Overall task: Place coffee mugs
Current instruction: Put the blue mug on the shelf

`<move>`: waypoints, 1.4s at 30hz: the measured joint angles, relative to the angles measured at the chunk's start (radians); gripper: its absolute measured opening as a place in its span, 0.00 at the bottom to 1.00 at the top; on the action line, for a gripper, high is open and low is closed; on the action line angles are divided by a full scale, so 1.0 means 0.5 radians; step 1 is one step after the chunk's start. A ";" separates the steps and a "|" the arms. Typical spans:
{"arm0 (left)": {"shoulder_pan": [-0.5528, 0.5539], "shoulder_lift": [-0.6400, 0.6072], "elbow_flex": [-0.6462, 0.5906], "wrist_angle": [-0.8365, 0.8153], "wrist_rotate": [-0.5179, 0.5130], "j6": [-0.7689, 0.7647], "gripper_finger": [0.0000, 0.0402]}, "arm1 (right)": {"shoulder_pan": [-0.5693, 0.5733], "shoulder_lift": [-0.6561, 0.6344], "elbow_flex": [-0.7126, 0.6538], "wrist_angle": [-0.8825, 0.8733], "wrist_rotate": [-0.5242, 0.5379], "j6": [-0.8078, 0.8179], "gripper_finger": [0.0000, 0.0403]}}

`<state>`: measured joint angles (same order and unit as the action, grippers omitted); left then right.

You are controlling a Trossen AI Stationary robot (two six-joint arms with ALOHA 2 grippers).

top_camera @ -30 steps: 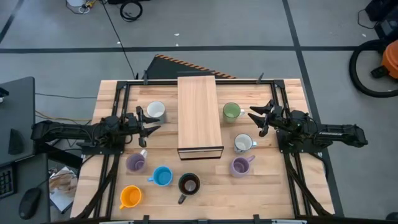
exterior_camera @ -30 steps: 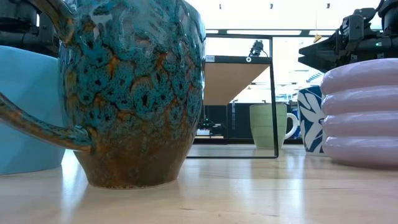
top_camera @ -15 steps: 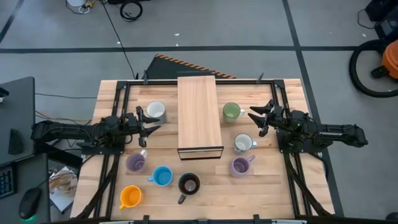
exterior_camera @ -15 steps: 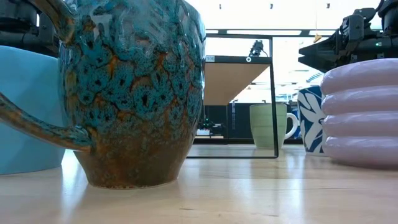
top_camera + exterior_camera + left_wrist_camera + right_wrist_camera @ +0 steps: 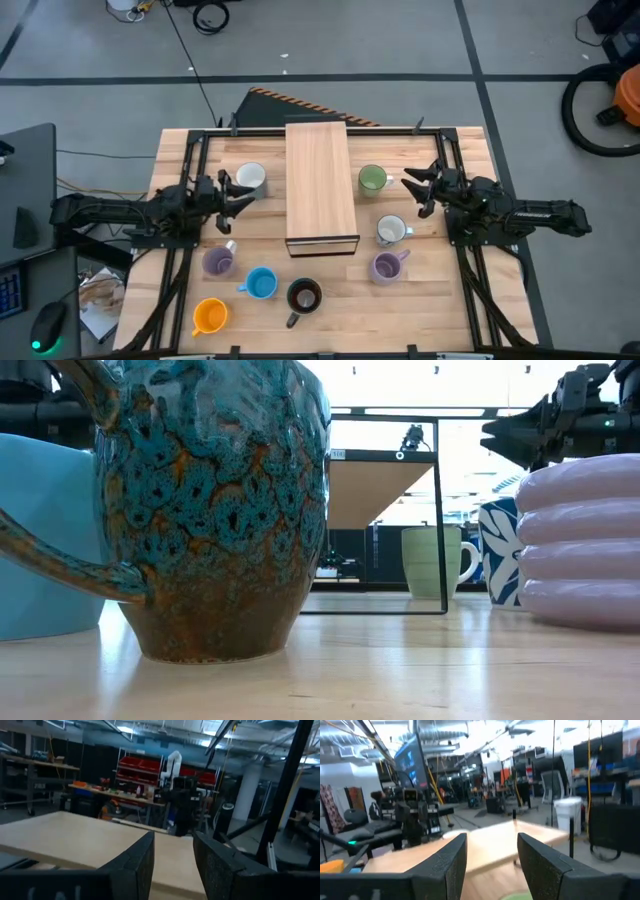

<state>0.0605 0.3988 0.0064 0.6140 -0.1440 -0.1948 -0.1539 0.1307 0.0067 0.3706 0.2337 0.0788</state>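
Note:
Several coffee mugs stand on their bases on the wooden table. A white one (image 5: pixel 250 178) and a green one (image 5: pixel 372 179) flank the long wooden board (image 5: pixel 320 188). A patterned white one (image 5: pixel 390 230) and a lilac one (image 5: pixel 386 266) are at the right. Another lilac (image 5: pixel 218 262), a light blue (image 5: pixel 261 284), a dark teal-glazed (image 5: pixel 303 296) and an orange one (image 5: pixel 209 316) are at the near left. My left gripper (image 5: pixel 238 195) is open in the air beside the white mug. My right gripper (image 5: pixel 412 190) is open between the green and patterned mugs. Neither touches anything.
The wooden board (image 5: pixel 75 840) lies lengthwise down the table's middle on a dark frame, between the two arms. Black rails (image 5: pixel 190 180) run along the table's left and right sides. In the low view the dark mug (image 5: pixel 215 510) fills the foreground.
My left gripper has rolled about its own axis and tipped its fingers up a little, staying where it was. My right gripper has tipped up slightly. No mug has moved.

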 joint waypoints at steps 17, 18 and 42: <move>0.081 0.234 0.598 -0.939 -0.120 -0.219 0.35 | -0.001 0.012 0.000 0.500 -0.005 0.115 0.45; 0.097 0.271 0.641 -1.001 -0.128 -0.220 0.35 | -0.001 0.020 0.000 0.481 -0.005 0.119 0.45; 0.676 1.203 1.623 -2.477 0.022 -0.037 0.35 | -0.097 0.560 0.211 0.309 -0.248 -0.044 0.41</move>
<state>0.3985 1.0003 0.8178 -0.6243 -0.1332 -0.2132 -0.2025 0.4108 0.1123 0.5250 0.1099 0.0569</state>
